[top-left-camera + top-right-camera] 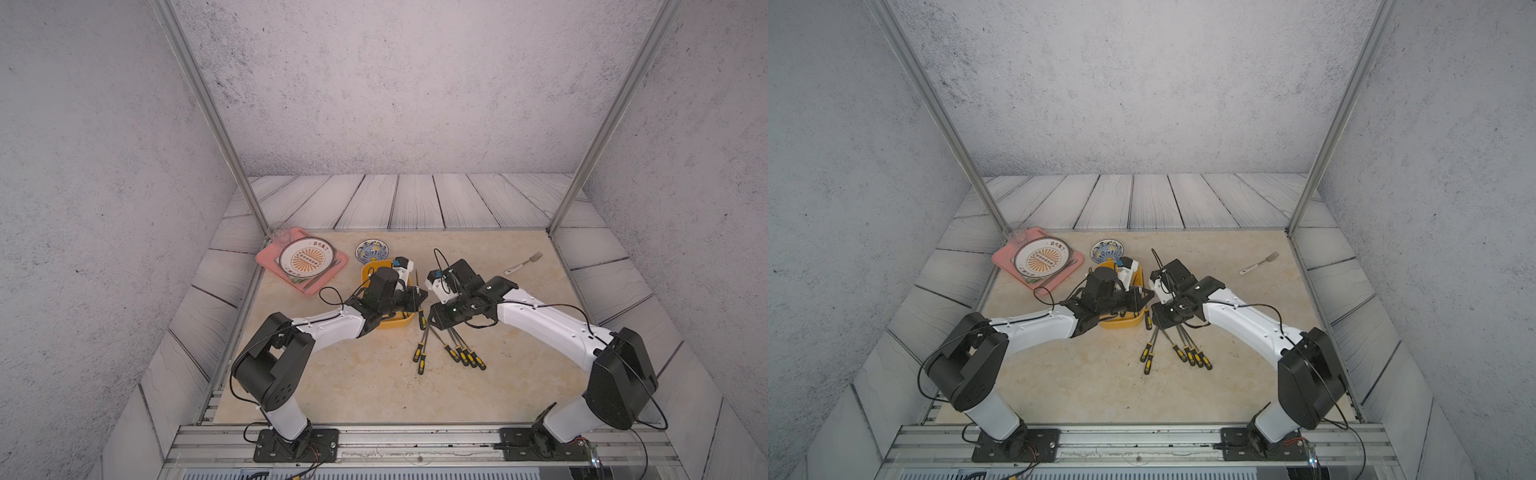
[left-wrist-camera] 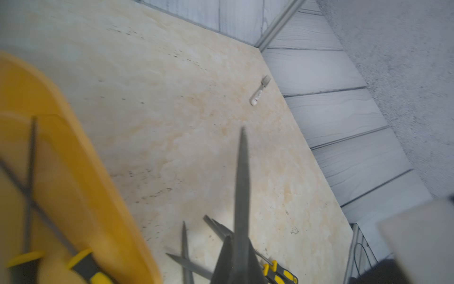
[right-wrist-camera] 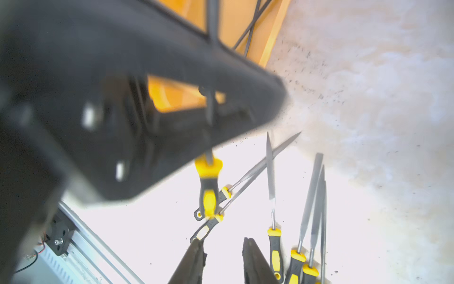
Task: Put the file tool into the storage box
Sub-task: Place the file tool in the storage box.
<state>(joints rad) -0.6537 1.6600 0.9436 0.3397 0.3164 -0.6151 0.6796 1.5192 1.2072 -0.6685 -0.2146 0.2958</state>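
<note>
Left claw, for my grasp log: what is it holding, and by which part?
The left claw grips a file by its metal shank, just above the yellow-and-black handle.

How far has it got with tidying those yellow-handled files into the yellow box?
Done: at least two files already lie crossed inside the storage box. In hand: the left gripper is shut on one file by the box's edge, while the right gripper stands open and empty. Left: about six files lie fanned on the table, so most of the work lies ahead.
</note>
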